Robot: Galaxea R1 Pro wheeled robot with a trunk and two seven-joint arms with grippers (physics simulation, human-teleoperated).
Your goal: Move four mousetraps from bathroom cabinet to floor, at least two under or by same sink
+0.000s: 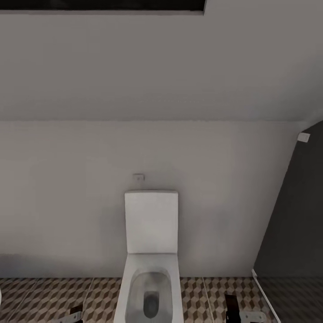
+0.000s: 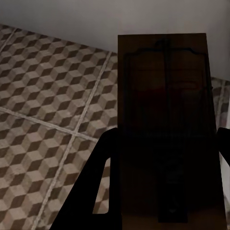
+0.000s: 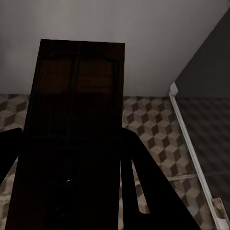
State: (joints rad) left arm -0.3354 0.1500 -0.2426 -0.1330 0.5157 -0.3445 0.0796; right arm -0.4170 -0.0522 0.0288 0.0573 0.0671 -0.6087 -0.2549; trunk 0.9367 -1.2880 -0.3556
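Observation:
In the left wrist view a mousetrap (image 2: 163, 110), a dark flat wooden board with metal spring parts, stands between the fingers (image 2: 98, 191) of my left gripper (image 2: 163, 187), which is shut on it. My right gripper (image 3: 72, 172) is likewise shut on a second mousetrap (image 3: 76, 110), held above the cube-patterned bathroom floor (image 3: 153, 124). In the head view both grippers peek in at the lower edge, the left gripper (image 1: 75, 311) and the right gripper (image 1: 232, 307), either side of the toilet. The cabinet is out of view.
A white toilet (image 1: 151, 269) with a raised lid stands straight ahead against a pale wall (image 1: 67, 202). A dark shower partition (image 1: 294, 224) with a white floor rail (image 1: 265, 297) closes off the right. Patterned floor (image 1: 49, 298) lies left of the toilet.

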